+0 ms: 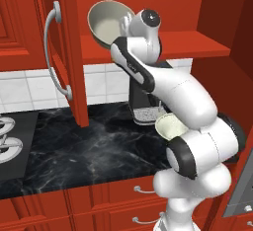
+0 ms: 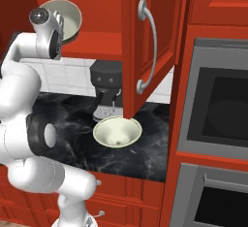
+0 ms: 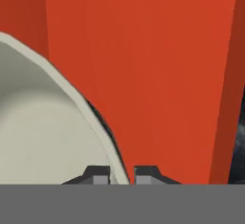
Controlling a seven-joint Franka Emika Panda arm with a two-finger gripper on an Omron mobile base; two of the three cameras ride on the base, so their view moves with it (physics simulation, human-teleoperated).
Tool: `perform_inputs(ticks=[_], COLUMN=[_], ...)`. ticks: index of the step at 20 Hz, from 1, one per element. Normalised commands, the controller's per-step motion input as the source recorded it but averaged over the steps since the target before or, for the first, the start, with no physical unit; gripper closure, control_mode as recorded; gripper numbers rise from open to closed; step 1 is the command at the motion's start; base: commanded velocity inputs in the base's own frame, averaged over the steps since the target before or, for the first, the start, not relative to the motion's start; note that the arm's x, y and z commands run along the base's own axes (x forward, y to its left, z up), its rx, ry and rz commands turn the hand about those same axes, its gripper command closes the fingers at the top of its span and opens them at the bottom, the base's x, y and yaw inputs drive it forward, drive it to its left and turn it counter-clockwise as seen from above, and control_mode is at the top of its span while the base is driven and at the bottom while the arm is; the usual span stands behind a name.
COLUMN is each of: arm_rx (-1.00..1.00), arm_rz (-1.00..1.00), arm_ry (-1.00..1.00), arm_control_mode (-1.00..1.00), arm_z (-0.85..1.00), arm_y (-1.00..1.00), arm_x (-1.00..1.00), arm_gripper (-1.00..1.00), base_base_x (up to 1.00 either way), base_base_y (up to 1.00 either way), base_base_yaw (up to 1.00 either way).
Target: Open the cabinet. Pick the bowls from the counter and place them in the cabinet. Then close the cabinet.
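The red cabinet stands open, its left door [image 1: 66, 52] and right door [image 2: 145, 37] swung out. My gripper [image 1: 124, 26] is up at the red shelf [image 1: 197, 45], shut on the rim of a cream bowl [image 1: 107, 21] with a dark outside, which is tipped on its side at the shelf's front edge. In the hand view my gripper [image 3: 122, 175] has one fingertip on each side of that bowl's rim [image 3: 43, 122]. From the right, the bowl [image 2: 65, 15] shows beside my gripper [image 2: 60, 24]. A second cream bowl [image 2: 117, 131] sits upright on the black marble counter [image 1: 89, 146].
A dark coffee machine [image 2: 106, 83] stands on the counter under the shelf, just behind the second bowl. A stove [image 1: 10, 143] lies at the left and a built-in oven [image 2: 218, 109] at the right. Red drawers [image 1: 138, 190] run below the counter.
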Motion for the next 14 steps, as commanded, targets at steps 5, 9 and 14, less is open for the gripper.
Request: perform_inputs(ticks=[5, 9, 14], arm_rx=[0.01, 0.00, 0.00], arm_rz=[0.02, 0.01, 0.00], arm_ry=[0.10, 0.09, 0.01], arm_control_mode=[-1.00, -1.00, -1.00], arm_z=[-0.03, -0.13, -0.01], arm_y=[0.34, 0.49, 0.25], arm_x=[0.66, 0.32, 0.04], arm_gripper=[1.00, -1.00, -1.00], base_base_x=[0.00, 0.00, 0.00], base_base_y=[0.00, 0.00, 0.00], base_base_yaw=[0.00, 0.00, 0.00])
